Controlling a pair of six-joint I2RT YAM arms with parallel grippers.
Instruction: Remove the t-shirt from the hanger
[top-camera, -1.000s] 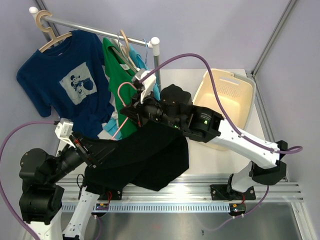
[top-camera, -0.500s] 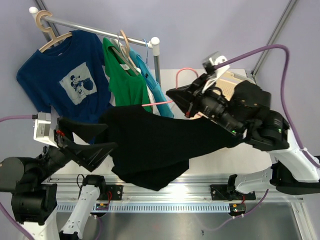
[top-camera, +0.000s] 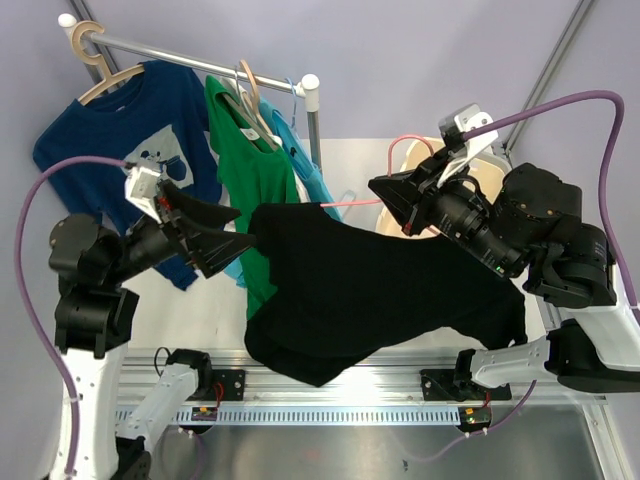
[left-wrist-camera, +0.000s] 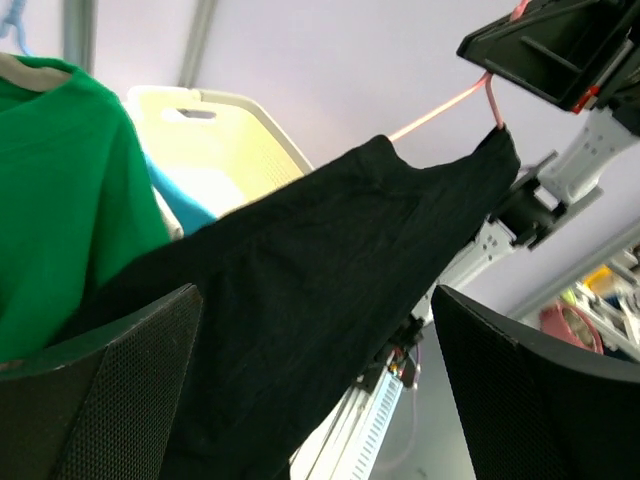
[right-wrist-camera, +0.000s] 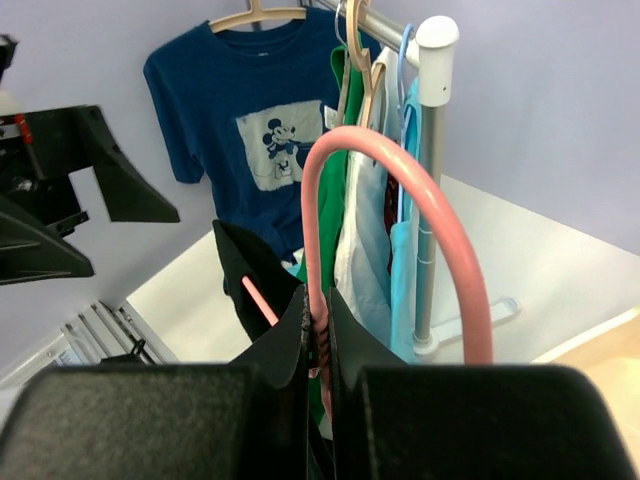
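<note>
Swung up from low near the table (top-camera: 345, 165), the left jaws now stand wide apart, holding nothing, just beside the edge of the black fabric t-shirt (top-camera: 370, 290). I see the right jaws clamped together on the slim pink hanger (right-wrist-camera: 312, 230), raised over the table, with the t-shirt draping from it.

A blue shirt (top-camera: 120, 150) (cartoon print) and green shirt (top-camera: 245, 160) hang on the rack (top-camera: 190, 55) near a basket (left-wrist-camera: 235, 145).
</note>
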